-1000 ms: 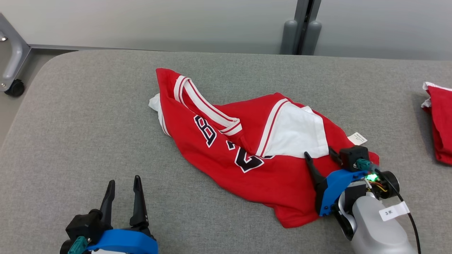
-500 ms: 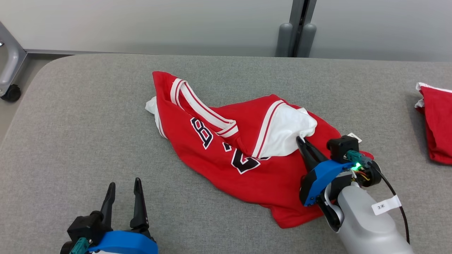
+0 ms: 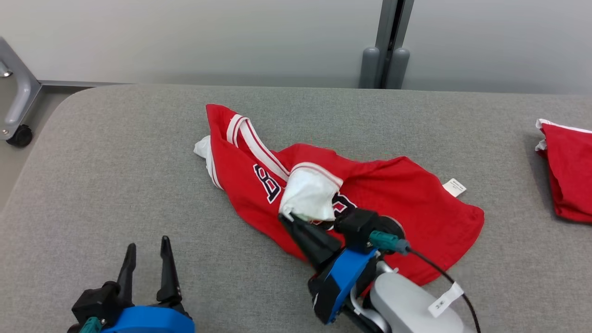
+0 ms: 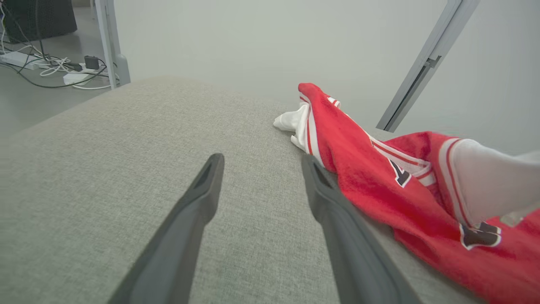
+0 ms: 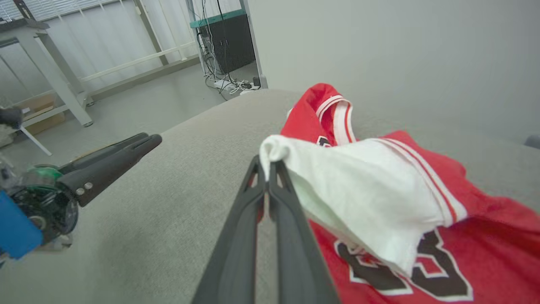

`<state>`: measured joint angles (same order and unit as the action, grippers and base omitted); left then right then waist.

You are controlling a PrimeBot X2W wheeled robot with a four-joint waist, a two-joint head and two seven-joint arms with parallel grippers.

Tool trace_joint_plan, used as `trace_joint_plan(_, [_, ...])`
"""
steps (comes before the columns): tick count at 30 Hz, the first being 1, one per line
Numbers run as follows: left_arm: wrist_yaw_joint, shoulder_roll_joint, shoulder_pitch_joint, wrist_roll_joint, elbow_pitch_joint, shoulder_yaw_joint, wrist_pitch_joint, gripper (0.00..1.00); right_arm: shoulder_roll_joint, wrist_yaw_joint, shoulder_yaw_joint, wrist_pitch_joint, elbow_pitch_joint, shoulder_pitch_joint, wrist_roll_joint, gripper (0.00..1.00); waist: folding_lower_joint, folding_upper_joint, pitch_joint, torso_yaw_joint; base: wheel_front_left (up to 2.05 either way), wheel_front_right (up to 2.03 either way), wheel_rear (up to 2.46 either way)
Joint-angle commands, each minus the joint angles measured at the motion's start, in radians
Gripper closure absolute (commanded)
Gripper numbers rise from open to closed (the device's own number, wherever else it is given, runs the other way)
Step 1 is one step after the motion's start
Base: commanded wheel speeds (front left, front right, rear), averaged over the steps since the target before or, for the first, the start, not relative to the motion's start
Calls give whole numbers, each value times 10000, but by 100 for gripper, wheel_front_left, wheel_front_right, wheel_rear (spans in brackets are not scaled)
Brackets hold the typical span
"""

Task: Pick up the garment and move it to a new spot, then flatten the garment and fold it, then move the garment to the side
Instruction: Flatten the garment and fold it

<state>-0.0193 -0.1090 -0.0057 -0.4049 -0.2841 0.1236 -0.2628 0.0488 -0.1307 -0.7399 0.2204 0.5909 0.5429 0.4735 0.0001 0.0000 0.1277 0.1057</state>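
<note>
The red shirt [image 3: 407, 203] lies bunched in the middle of the tabletop [image 3: 115, 162]. The right hand [image 3: 283, 216] is pinched tight on just a small white bit of it — that bit could slip out if pulled hard. The left hand [image 3: 148, 244] is open and empty.

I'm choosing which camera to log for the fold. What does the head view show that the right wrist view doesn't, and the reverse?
Head view's extras: a second red garment at far right, a white tag, a caster wheel. Right wrist view's extras: floor cables and a dark cabinet. Shared: the red jersey, the right gripper shut on its white sleeve, the open left gripper, the grey table.
</note>
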Motion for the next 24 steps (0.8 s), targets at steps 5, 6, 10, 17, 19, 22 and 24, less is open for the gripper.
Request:
trace_joint_plan(5, [-147,-94,114,-56,298,-415,-28,0,28,-1,-1338,-314,-788,-295,598,100,-1,0,-50,199,0,0,0])
trace_joint_plan(6, [-161,-106,133,-47,355,-459,-28,0,28,-1,-1496,-317,-883,-317,701,100,-1,0,-57,235,0,0,0])
trace_joint_plan(10, [-236,-138,219,-25,538,-672,-28,0,28,-1,-1994,-354,-1098,-378,996,100,-1,0,-89,343,0,0,0])
trace_joint_plan(17, [-260,-58,283,82,657,-610,-28,0,25,-1,-2669,-668,-631,-475,643,0,-1,0,-68,371,0,0,0])
trace_joint_plan(19, [-212,-33,233,92,621,-581,-28,0,25,-1,-2767,-665,-606,-574,612,0,-1,0,-55,324,0,0,0])
trace_joint_plan(22, [-184,-10,177,112,576,-567,-28,0,28,-1,-2694,-581,-574,-577,587,0,-1,0,-72,194,0,0,0])
trace_joint_plan(24, [-174,7,150,104,563,-555,-28,0,26,-1,-2574,-483,-564,-588,519,0,-1,0,-91,91,0,0,0])
